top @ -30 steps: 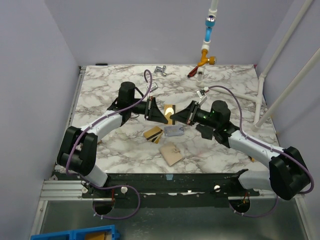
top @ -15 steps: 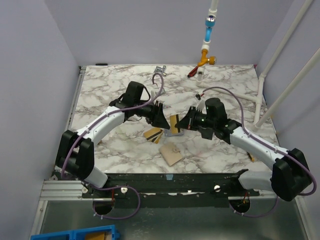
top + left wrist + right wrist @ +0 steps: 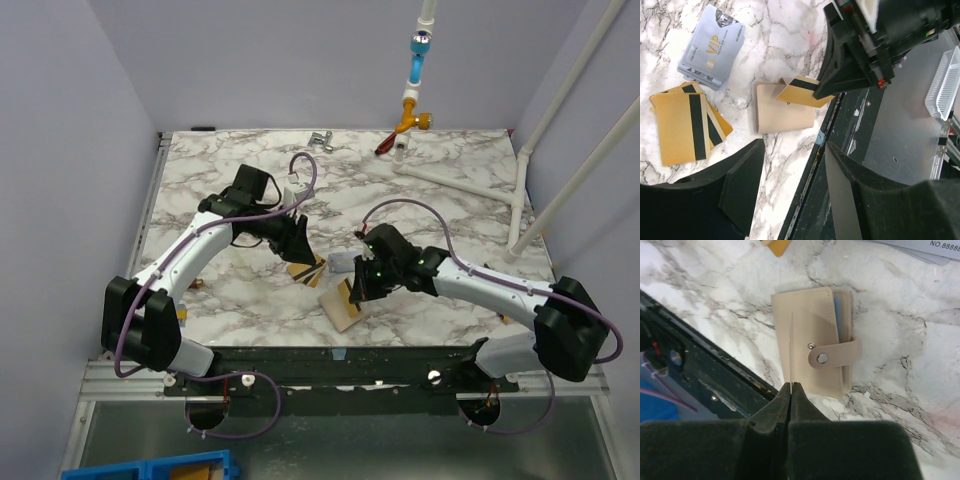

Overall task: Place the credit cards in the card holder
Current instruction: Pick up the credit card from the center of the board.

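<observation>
The right pincer (image 3: 790, 387) is clamping a gold card (image 3: 805, 92) over the card holder (image 3: 805, 320); the left pincer (image 3: 792, 167), released, is overlooking the remaining cards (image 3: 682, 127).

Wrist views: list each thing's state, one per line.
card holder, flat on table, strap across front
held gold card, pinched above the card holder
loose gold cards, fanned flat on table
grey-blue cards, stacked flat
left gripper, fingers open, empty
right gripper, fingers shut on held gold card

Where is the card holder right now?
The card holder lies at the marble table's near edge, mid-width in the top view, under the right gripper and its gold card, beside the loose gold cards.
</observation>
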`<action>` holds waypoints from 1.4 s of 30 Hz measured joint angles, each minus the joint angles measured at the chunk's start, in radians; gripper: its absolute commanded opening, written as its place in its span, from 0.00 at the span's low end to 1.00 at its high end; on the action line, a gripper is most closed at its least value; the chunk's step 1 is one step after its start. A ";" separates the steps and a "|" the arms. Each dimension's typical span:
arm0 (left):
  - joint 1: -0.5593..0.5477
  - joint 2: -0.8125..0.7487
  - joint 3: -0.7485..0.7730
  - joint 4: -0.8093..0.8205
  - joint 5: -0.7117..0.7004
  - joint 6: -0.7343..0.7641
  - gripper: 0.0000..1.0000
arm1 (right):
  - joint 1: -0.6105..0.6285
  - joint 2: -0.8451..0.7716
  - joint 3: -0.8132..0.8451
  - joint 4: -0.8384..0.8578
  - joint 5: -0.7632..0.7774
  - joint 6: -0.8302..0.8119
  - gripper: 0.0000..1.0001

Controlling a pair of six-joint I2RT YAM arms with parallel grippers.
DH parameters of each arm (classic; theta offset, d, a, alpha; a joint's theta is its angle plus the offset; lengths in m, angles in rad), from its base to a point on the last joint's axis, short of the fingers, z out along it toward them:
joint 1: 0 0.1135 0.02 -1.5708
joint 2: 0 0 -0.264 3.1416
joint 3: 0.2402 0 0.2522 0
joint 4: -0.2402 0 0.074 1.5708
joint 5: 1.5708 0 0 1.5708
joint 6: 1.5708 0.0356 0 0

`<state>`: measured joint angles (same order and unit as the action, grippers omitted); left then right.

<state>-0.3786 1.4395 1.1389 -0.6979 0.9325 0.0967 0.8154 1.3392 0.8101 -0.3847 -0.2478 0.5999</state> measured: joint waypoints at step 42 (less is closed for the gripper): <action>-0.386 0.156 0.081 0.013 -0.253 0.174 0.54 | 0.013 0.008 -0.110 -0.039 0.354 0.132 0.01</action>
<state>-0.7650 1.5955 1.2198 -0.6849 0.6796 0.2710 0.8288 1.3472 0.6998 -0.4236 0.1062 0.7319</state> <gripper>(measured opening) 0.535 0.009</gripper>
